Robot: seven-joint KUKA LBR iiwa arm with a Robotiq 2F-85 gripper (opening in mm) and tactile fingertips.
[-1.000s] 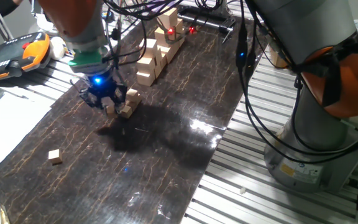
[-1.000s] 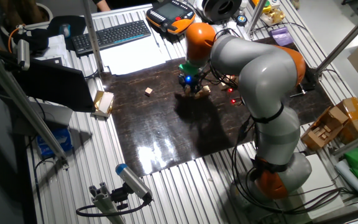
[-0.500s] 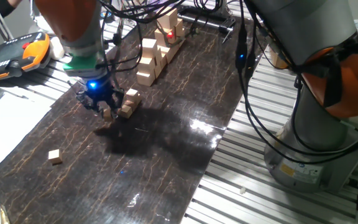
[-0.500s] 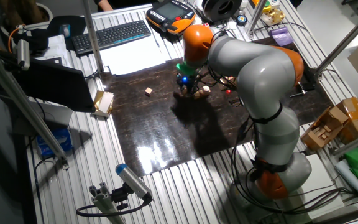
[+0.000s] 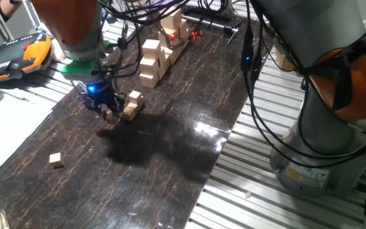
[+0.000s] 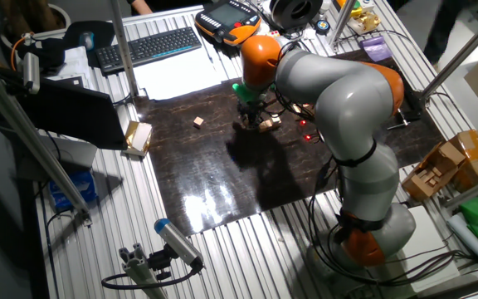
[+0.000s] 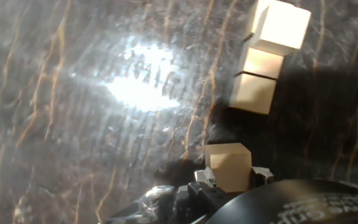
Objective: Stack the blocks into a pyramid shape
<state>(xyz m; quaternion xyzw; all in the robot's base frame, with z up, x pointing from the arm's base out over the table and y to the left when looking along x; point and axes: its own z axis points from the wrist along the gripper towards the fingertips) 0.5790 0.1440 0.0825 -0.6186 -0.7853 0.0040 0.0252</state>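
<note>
- The claw (image 5: 107,112) hangs low over the dark marbled mat on the bench (image 5: 170,146), with a blue light shining on its body.
- In the hand view, the claw (image 7: 229,180) has one small tan cube (image 7: 229,165) between its two fingers; the fingers are closed on the sides of this held cube.
- In the hand view it seems that the held cube is a little above the mat, but I cannot tell this for sure.
- Just beside the claw is the small heap of tan cubes (image 5: 131,106); the hand view shows it as cubes (image 7: 263,65) in a close row, touching each other, with a brighter one stacked on top at the far end.
- The held cube is near this row but apart from it, with bare mat between them.
- One more small tan cube, the lone cube (image 5: 56,159), lies alone on the mat, well apart from the heap and toward the near left edge; the other fixed view shows it also (image 6: 198,122).
- Behind the heap, a stepped line of larger pale blocks (image 5: 159,52) goes toward the far end of the mat.
- An orange and black teach pendant (image 5: 19,56) rests at the left of the bench, and a keyboard (image 6: 149,46) lies beyond the mat in the other fixed view.
</note>
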